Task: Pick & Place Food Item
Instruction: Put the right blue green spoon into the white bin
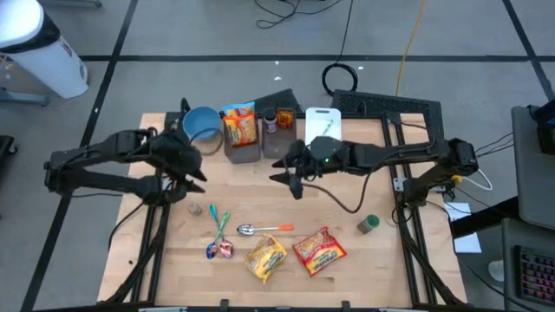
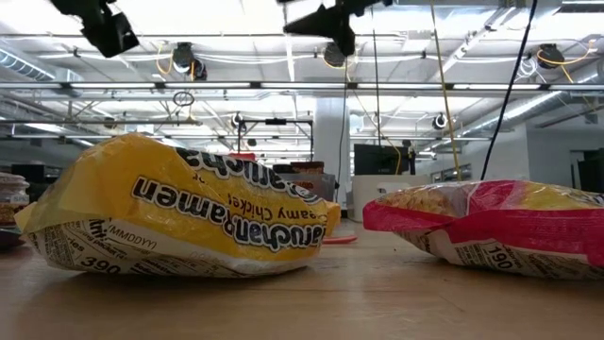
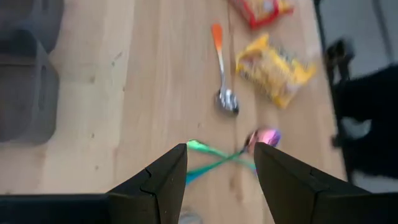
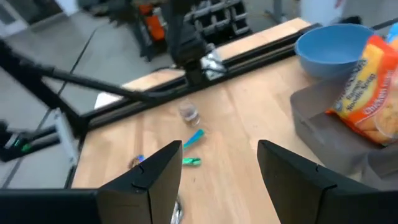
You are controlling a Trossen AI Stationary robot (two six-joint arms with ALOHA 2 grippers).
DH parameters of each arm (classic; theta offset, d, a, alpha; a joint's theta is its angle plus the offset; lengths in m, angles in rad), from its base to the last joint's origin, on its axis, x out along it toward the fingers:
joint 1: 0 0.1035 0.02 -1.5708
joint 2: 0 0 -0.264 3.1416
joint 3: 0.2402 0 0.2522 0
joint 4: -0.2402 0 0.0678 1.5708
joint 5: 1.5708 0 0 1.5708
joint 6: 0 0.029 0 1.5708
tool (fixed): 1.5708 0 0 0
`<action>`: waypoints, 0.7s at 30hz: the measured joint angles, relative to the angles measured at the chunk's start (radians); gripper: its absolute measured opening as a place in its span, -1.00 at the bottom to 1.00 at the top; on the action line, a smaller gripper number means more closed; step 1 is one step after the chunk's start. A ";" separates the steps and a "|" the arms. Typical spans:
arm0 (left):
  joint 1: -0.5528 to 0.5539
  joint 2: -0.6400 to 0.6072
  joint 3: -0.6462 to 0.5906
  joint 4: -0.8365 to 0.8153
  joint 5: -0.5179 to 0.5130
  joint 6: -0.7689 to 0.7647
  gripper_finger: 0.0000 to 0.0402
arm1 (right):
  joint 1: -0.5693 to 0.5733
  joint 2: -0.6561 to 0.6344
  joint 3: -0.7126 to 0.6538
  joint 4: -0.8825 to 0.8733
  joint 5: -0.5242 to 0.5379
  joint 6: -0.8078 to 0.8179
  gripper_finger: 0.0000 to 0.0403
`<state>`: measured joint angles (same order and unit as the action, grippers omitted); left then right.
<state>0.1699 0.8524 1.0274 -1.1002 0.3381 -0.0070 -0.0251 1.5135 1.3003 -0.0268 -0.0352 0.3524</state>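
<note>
Two ramen packets lie flat near the table's front edge: a yellow one [image 1: 265,258] [image 2: 179,222] and a red one [image 1: 319,250] [image 2: 491,231]. A third, orange-yellow packet [image 1: 240,126] [image 4: 367,93] stands in a grey bin [image 1: 243,149] at the back. My left gripper [image 1: 195,180] [image 3: 221,180] hangs open above the table's left middle, tilted down over two crossed green-handled spoons [image 3: 217,158]. My right gripper [image 1: 288,182] [image 4: 217,180] hangs open above the table's middle, in front of the bins. Neither has anything between its fingers.
At the back stand a blue bowl [image 1: 202,124], a second grey bin [image 1: 279,139] with a jar, and a white cutting board [image 1: 323,124]. An orange-handled spoon [image 1: 264,229], a small glass jar [image 1: 194,209] and a green-lidded jar [image 1: 368,224] lie toward the front.
</note>
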 joint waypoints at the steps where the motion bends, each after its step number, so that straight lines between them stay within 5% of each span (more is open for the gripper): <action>1: -0.027 0.000 -0.002 -0.006 -0.025 0.009 -0.01 | 0.008 0.007 0.000 -0.003 0.020 0.002 0.01; 17: -0.441 0.159 -0.006 -0.008 -0.431 0.091 -0.01 | 0.028 0.053 -0.002 -0.010 0.209 0.129 0.01; 21: -0.501 0.244 -0.006 -0.002 -0.450 0.093 -0.01 | 0.027 0.044 -0.002 0.002 0.224 0.168 0.01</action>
<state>-0.3313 1.0960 1.0210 -1.1023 -0.1116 0.0864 0.0015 1.5571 1.2984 -0.0252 0.1886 0.5206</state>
